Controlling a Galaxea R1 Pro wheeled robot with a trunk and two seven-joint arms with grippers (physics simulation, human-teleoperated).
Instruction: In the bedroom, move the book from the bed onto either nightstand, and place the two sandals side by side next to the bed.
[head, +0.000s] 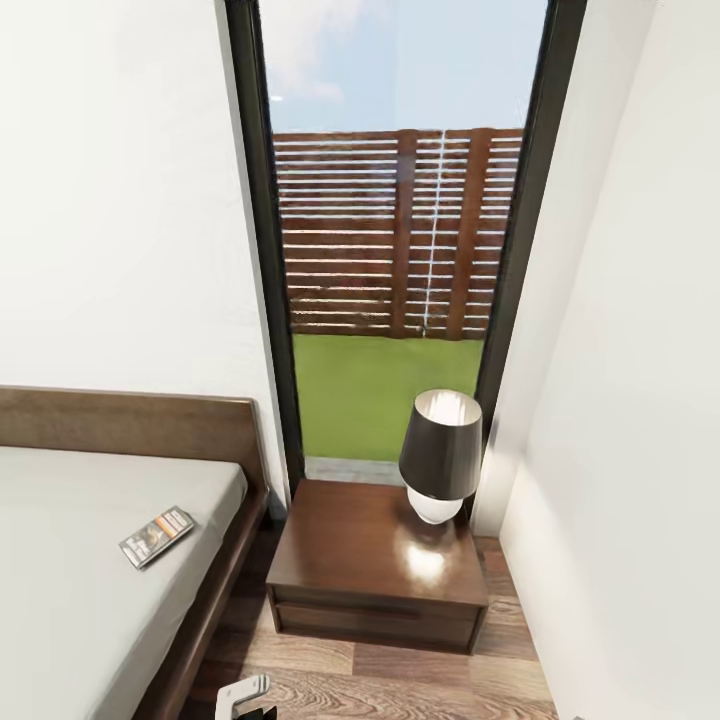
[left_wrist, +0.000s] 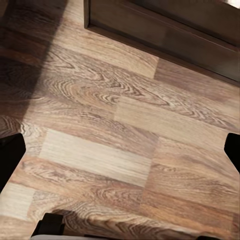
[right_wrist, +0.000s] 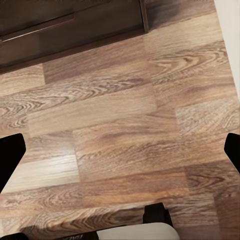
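One small thin paperback book (head: 156, 537) with a dark cover and an orange band lies flat on the plain light grey mattress of the low dark brown wooden bed (head: 60, 590), near the mattress corner closest to the headboard, long axis running diagonally toward that corner. Just beside the bed, across a narrow strip of light wood-plank floor (head: 400, 685), stands the low dark brown glossy two-drawer nightstand (head: 340, 560); a lamp with a dark shade and white base (head: 440, 458) occupies its far right portion, leaving the left and near part of the top bare. Both wrist views look down on floor planks with the jaws spread wide and nothing between them: the left gripper (left_wrist: 120, 150) and the right gripper (right_wrist: 120, 150) each show dark fingertips at opposite picture edges. The book lies forward and to the left of the robot, above the level of both grippers, so the left arm is judged the nearer for the pick.
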